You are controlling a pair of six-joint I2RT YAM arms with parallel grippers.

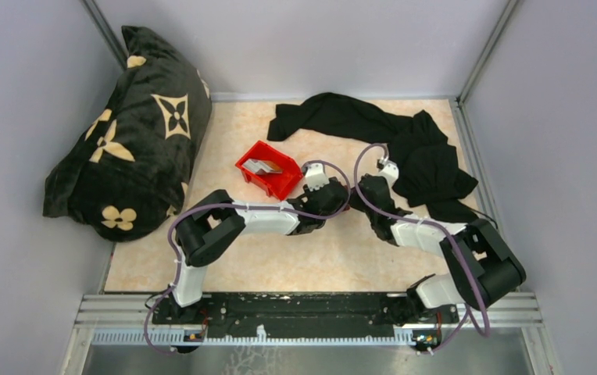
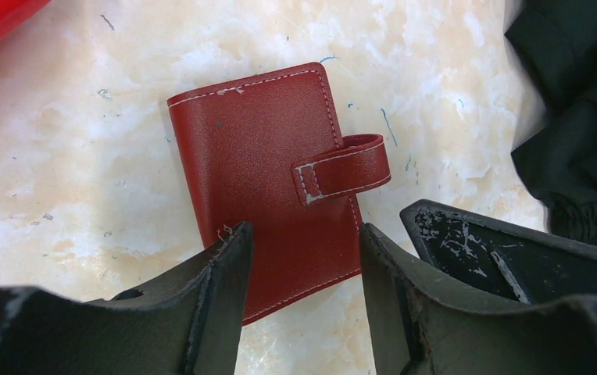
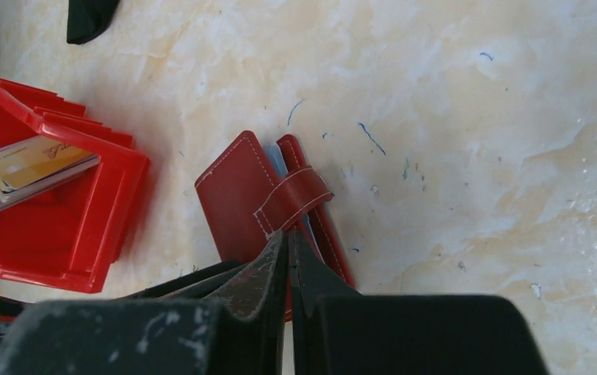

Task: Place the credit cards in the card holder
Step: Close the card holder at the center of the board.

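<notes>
Nearest the lens in the left wrist view, the left gripper (image 2: 303,230) is standing well open. Its two fingers are straddling the lower end of the card holder (image 2: 256,148) without squeezing it, and it is holding nothing. In the right wrist view the right gripper (image 3: 287,238) is showing its fingers pressed together to a hairline slit. The tips are sitting at the holder's opening edge, just below the strap (image 3: 294,199). I cannot tell whether they are nipping a cover or only touching it.

The holder is lying flat and closed on the table (image 2: 84,195), at the centre of the left wrist frame. Its long axis is running from the top of the frame down towards the fingers, leaning a little left at the top. The spine is lying on the left and the strap is folding over the right edge. A pale sliver is showing between the covers in the right wrist view.

I am judging it light and soft-skinned, likely to skid on the smooth top. I am reckoning on pinning the spine side and lifting the free cover beside the strap.

Farther off, at the left edge of the right wrist frame, the credit cards (image 3: 30,168) are lying stacked in the red bin (image 3: 116,203), long axis roughly left to right. They are looking thin, stiff and slick, best pinched by an edge.
</notes>
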